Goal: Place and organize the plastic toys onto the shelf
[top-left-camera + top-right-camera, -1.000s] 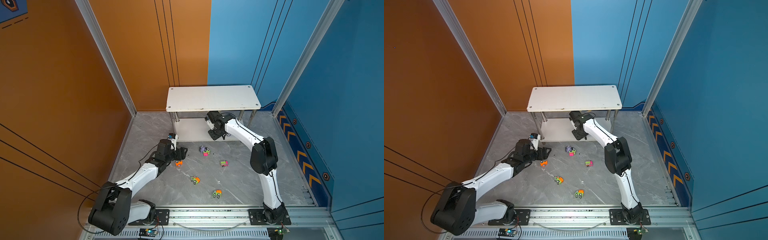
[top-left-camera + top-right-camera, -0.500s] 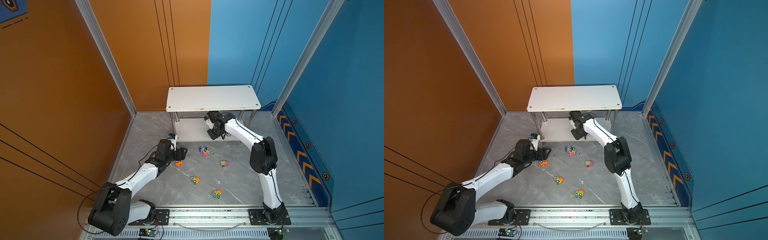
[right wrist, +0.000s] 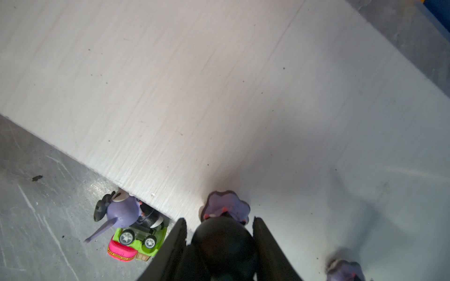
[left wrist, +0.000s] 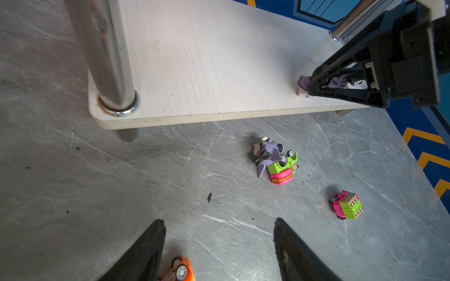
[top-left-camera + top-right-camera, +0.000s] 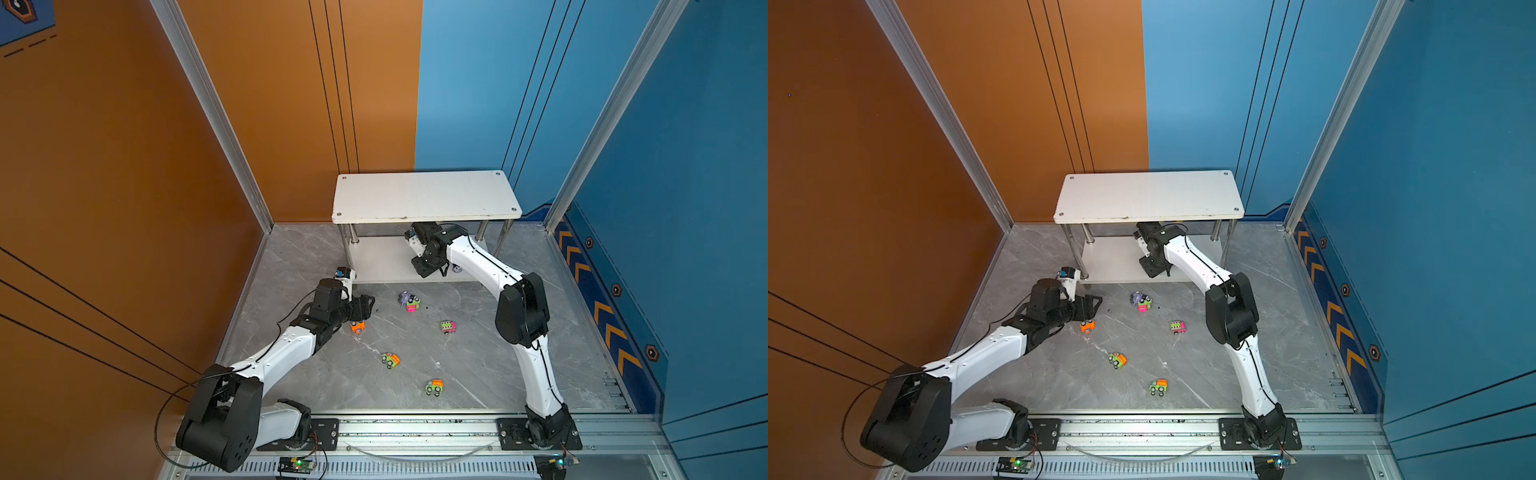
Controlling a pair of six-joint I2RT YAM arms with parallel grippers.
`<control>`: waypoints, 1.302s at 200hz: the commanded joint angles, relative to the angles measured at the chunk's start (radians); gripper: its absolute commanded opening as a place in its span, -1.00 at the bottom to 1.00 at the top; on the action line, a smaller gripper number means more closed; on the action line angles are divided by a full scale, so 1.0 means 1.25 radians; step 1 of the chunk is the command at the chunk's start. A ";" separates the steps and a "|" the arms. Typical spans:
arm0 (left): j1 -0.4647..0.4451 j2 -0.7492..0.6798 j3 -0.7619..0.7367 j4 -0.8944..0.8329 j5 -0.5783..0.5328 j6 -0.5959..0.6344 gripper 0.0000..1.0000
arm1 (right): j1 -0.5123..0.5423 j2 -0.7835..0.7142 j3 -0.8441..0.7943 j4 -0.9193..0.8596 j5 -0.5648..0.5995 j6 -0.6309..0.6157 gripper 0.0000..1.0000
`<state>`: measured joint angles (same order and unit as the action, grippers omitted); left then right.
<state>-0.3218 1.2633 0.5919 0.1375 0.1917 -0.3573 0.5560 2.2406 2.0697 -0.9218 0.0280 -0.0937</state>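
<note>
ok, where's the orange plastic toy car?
The orange toy car lies left in both top views, on the floor by the open left pincer, near the white shelf.

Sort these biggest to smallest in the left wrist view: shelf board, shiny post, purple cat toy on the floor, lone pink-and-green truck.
1. shelf board
2. shiny post
3. purple cat toy and lone pink-and-green truck look alike, so no ranking.

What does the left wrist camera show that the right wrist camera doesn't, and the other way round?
Only left wrist: the orange car by the open left gripper, a pink-green truck, a chrome post. Only right wrist: no other toy. Both: a second figurine on the shelf, the shelf's lower board, the right gripper closed on a figurine, and the floor figurine against a green car.
</note>
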 commanded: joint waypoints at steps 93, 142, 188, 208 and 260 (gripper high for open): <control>0.003 -0.005 0.023 -0.012 0.012 -0.003 0.45 | 0.013 0.027 0.009 -0.012 0.019 0.002 -0.01; 0.003 -0.007 0.022 -0.013 0.013 -0.003 0.45 | 0.013 0.022 0.007 0.002 0.027 0.009 0.05; 0.003 -0.004 0.024 -0.013 0.012 -0.004 0.45 | 0.012 0.013 -0.001 0.026 0.038 0.022 0.23; 0.003 -0.003 0.024 -0.013 0.013 -0.004 0.46 | 0.013 0.002 -0.018 0.049 0.043 0.025 0.26; 0.002 -0.004 0.025 -0.014 0.013 -0.004 0.46 | 0.013 -0.026 -0.039 0.071 0.059 0.034 0.27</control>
<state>-0.3218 1.2633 0.5980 0.1371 0.1917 -0.3607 0.5667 2.2665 2.0422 -0.8558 0.0696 -0.0761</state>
